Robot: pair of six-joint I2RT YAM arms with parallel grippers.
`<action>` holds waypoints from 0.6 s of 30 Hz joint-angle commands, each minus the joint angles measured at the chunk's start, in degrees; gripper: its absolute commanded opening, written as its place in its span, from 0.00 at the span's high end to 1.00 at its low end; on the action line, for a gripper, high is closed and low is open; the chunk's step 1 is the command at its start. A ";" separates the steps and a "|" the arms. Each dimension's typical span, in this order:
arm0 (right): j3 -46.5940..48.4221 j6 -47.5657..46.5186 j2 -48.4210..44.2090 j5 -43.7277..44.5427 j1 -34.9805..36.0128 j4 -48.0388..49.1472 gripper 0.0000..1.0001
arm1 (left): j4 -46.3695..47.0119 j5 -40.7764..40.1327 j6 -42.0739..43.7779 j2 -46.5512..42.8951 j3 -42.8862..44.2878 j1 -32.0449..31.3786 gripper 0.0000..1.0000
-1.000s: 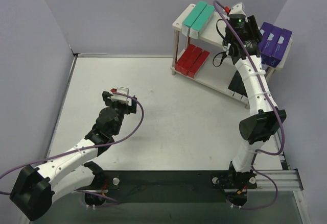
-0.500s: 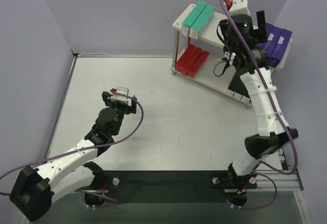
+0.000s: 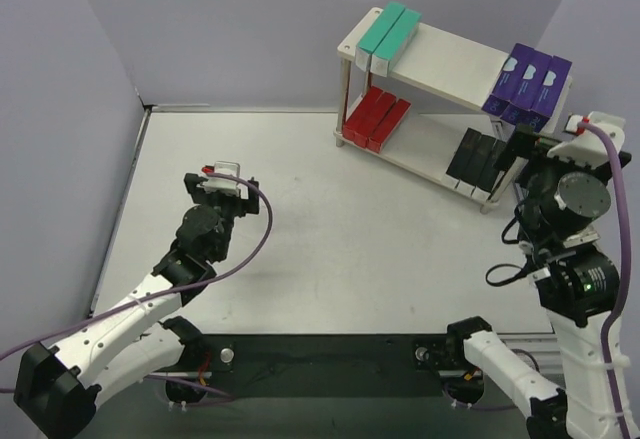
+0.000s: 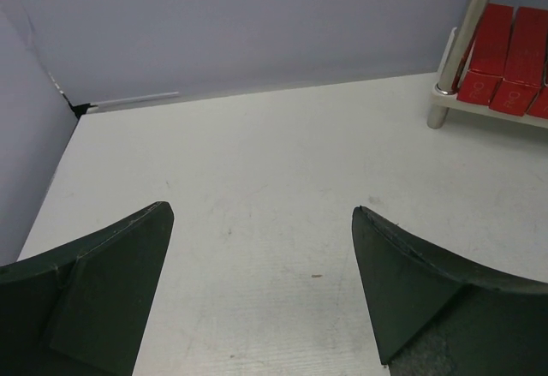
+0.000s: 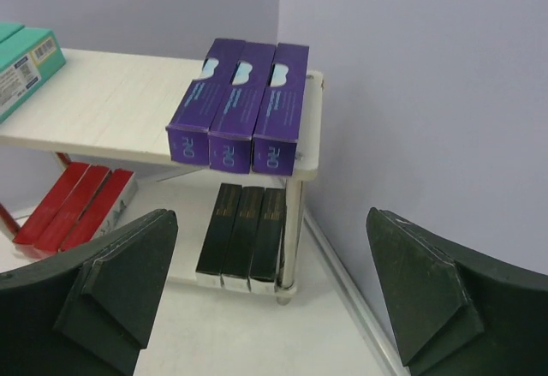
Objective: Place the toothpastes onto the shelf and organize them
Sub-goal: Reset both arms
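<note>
The shelf [image 3: 448, 56] stands at the back right. On its top board lie two teal toothpastes [image 3: 390, 31] at the left end and three purple ones [image 3: 528, 84] at the right end. The lower board holds three red cartons [image 3: 378, 117] and three black ones [image 3: 480, 157]. My right gripper [image 3: 550, 141] hangs open and empty just in front of the shelf's right end, facing the purple cartons [image 5: 244, 106] and black cartons [image 5: 244, 226]. My left gripper [image 3: 222, 173] is open and empty over the bare table, far left of the shelf; red cartons [image 4: 505, 59] show at its upper right.
Lilac walls close in the white table [image 3: 330, 229] at the back and both sides. The right wall [image 5: 428, 93] runs close beside the shelf's right leg [image 5: 291, 230]. The shelf's front left leg [image 4: 462, 42] stands ahead of the left gripper.
The right arm has pulled back from over the shelf's top board to the near right, and its jaws have opened. The left gripper has shifted slightly left and back.
</note>
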 commanded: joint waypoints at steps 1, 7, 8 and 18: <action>-10.76 5.45 -7.91 -4.59 -0.25 0.98 0.00 | -7.95 -6.26 -1.58 -4.00 5.16 0.03 0.03; -26.76 14.48 -23.46 -11.19 -0.25 -5.43 0.00 | -20.17 -14.17 -4.48 -11.64 6.84 -0.05 0.03; -28.35 15.46 -25.51 -11.45 -0.25 -6.39 0.00 | -22.71 -15.22 -4.84 -14.00 6.92 -0.05 0.03; -34.52 16.18 -46.70 -12.07 0.01 -19.57 0.00 | -39.76 -19.01 -12.75 -30.54 6.84 -0.05 0.03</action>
